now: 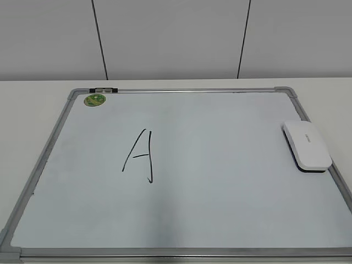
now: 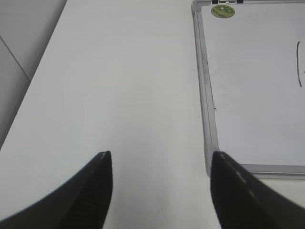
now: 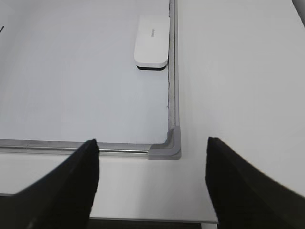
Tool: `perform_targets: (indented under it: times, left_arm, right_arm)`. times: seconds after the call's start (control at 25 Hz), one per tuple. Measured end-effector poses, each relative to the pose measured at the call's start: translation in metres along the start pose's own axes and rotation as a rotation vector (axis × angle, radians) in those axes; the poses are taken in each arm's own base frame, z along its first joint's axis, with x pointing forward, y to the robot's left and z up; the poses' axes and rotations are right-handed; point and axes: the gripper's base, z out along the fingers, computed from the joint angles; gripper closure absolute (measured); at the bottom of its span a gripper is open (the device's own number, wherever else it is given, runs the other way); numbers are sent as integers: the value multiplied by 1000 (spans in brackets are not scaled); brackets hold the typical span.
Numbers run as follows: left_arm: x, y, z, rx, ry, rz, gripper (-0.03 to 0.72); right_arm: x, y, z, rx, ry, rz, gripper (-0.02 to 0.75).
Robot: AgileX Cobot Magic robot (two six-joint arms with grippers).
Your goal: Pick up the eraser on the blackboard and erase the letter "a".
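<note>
The blackboard is a white board with a grey frame, lying flat on the table. The white eraser lies on the board at its right edge, dark pad down; it also shows in the right wrist view. A tall black capital "A" is written left of centre. No small letter "a" shows in any view. My left gripper is open and empty over bare table, left of the board's near left corner. My right gripper is open and empty in front of the board's near right corner. Neither gripper shows in the exterior view.
A round green sticker and a small black clip sit at the board's far left corner. White table lies on both sides of the board. A grey panelled wall stands behind.
</note>
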Motion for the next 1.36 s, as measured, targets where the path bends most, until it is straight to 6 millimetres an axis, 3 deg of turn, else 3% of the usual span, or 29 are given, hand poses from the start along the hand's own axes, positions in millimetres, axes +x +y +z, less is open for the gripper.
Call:
perform_targets:
  times: [1.36]
  left_arm:
    - [4, 1, -5, -24, -30, -19, 215]
  right_arm:
    - [1, 0, -2, 0, -11, 0, 219]
